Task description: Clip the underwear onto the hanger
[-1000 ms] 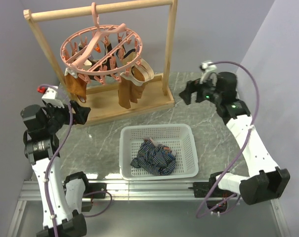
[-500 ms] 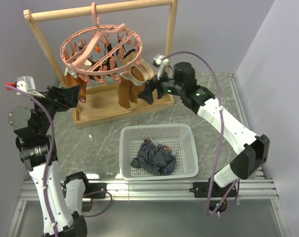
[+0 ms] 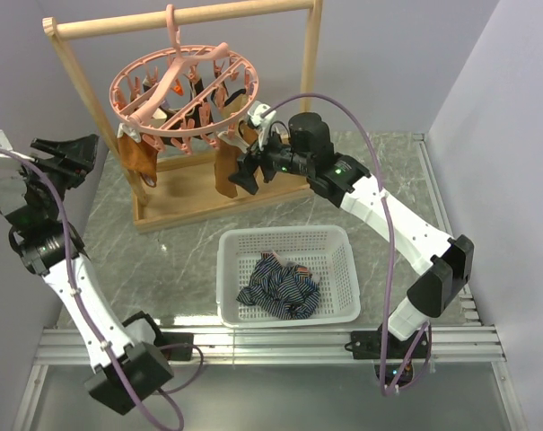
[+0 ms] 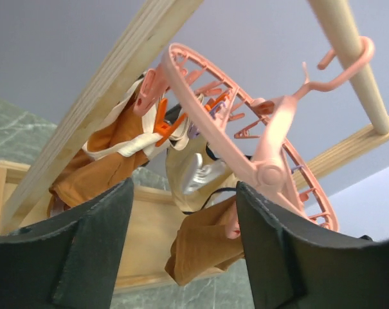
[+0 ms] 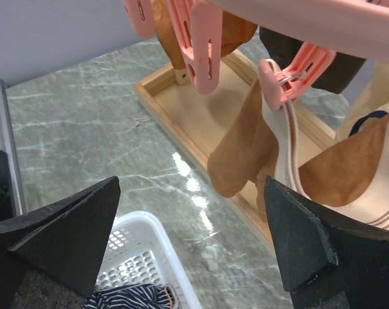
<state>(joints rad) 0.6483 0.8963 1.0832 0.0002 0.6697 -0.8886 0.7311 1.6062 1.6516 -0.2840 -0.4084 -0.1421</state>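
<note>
My left claw (image 3: 72, 157) and right claw (image 3: 244, 176) both gape empty near the hanger (image 3: 183, 90), while the underwear (image 3: 280, 289) lies crumpled in the basket (image 3: 345, 244) on the counter (image 3: 163, 260). I'd lower the right one, pinch a single hem edge, and leave cloth spare for a clip (image 5: 199, 45)

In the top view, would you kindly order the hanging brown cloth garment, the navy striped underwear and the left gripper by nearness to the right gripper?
1. Hanging brown cloth garment, right beside the right gripper.
2. Navy striped underwear, in the white plastic basket.
3. Left gripper, far left.
</note>
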